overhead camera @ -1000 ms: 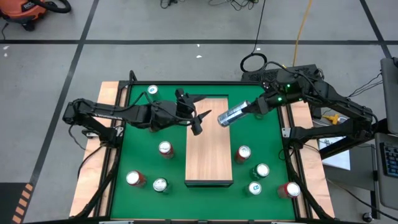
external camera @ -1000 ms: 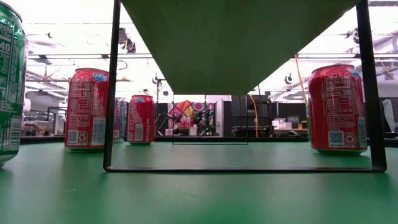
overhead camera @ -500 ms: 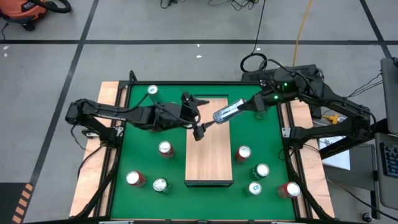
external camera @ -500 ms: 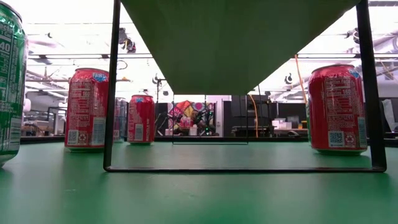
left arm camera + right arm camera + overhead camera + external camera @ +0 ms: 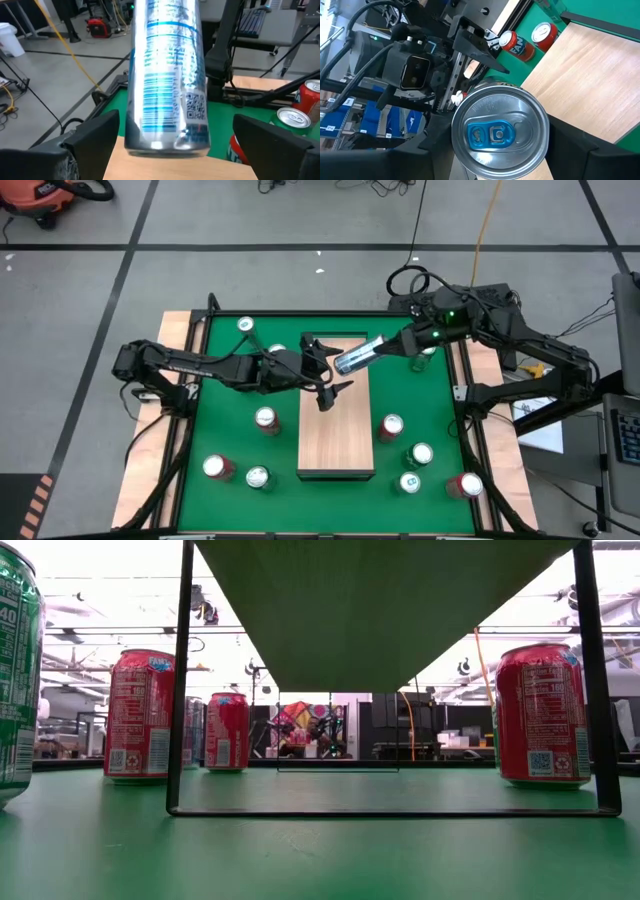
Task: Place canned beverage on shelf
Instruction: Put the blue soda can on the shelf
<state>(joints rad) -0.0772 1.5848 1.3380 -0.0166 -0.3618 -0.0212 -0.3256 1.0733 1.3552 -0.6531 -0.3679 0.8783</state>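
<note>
A silver-and-blue can [image 5: 357,357] hangs nearly level over the far end of the pale wooden shelf [image 5: 336,442]. My right gripper [image 5: 392,349] is shut on it and reaches in from the table's far right. The can's top with its blue tab [image 5: 497,134] faces the right wrist camera. My left gripper [image 5: 326,368] comes from the table's left and is open. Its fingers [image 5: 92,142] stand on either side of the can's free end [image 5: 167,135] with a gap on each side, touching nothing. My right gripper pinches the can's side wall near its top end [image 5: 470,107] between its two fingers. The fingers come nearly level from the table's far right and lie along the can. The can is lifted clear of the shelf, its free end toward the table's left.
Several red and green cans stand on the green table on both sides of the shelf, among them a red can [image 5: 265,418], another red can [image 5: 390,426] and a green can [image 5: 245,326]. The low view shows the shelf's underside [image 5: 380,610] on thin black legs [image 5: 180,680].
My right gripper has carried the can toward the table's left, over the shelf's far end. My left gripper has moved toward the table's right, and the can's free end now lies between its fingers.
</note>
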